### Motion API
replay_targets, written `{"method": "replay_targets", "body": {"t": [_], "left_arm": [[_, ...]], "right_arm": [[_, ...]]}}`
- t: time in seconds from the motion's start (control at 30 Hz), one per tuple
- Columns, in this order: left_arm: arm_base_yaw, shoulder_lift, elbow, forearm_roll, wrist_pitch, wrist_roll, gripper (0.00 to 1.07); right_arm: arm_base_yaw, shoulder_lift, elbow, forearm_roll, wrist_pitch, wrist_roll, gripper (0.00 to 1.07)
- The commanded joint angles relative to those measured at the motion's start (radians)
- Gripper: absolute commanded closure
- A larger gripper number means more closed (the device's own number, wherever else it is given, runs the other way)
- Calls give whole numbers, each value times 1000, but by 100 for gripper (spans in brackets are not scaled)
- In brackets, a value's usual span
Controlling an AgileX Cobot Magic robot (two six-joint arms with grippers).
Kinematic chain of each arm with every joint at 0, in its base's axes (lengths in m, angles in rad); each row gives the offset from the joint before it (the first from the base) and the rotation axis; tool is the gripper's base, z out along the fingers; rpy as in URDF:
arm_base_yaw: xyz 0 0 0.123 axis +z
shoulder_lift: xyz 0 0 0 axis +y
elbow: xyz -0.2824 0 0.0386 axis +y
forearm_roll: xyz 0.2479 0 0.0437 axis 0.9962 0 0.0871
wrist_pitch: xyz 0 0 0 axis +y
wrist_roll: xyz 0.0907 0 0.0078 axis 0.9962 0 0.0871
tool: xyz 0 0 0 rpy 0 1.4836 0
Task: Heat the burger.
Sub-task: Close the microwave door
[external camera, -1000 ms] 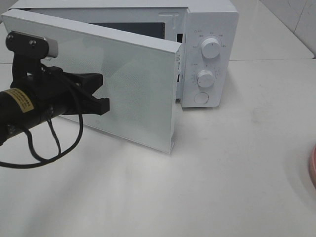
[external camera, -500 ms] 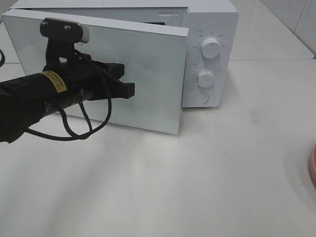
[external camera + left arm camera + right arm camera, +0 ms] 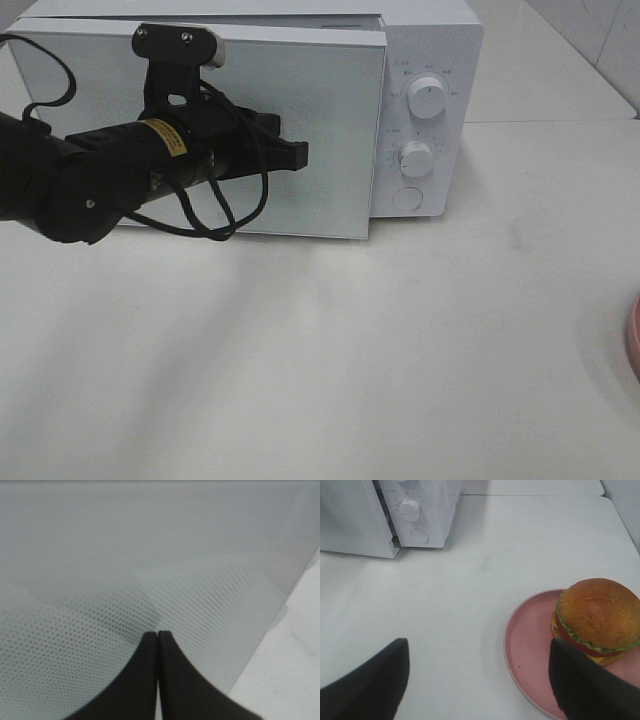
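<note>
The burger (image 3: 597, 617), with a golden-brown bun, lettuce and tomato, sits on a pink plate (image 3: 530, 645) in the right wrist view. It is outside the white microwave (image 3: 425, 60). My right gripper (image 3: 477, 647) hangs open above the table just beside the plate, holding nothing. My left gripper (image 3: 300, 155) is shut and empty, its tips (image 3: 158, 634) pressed against the outside of the microwave door (image 3: 330, 130). The door stands nearly shut, only slightly ajar at its right edge. In the exterior view only a sliver of the plate (image 3: 633, 335) shows at the right edge.
The microwave's control panel carries two white dials (image 3: 427, 98) and a round button (image 3: 407, 198), also seen in the right wrist view (image 3: 427, 510). Bare white tabletop (image 3: 400, 350) lies between microwave and plate. A tiled wall runs at the back right.
My left gripper has moved right and toward the microwave, swinging the door from partly open to almost shut. The right gripper has stayed open.
</note>
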Motion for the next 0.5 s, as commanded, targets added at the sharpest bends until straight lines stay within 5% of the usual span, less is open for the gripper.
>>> {"method": "replay_targets", "body": {"t": [0.03, 0.5], "left_arm": [[-6, 30, -62, -26, 9, 2, 107], [-6, 116, -230, -56, 118, 10, 107]], "right_arm": [[-4, -27, 3, -1, -13, 1, 32], [-4, -27, 3, -1, -13, 1, 32]]}}
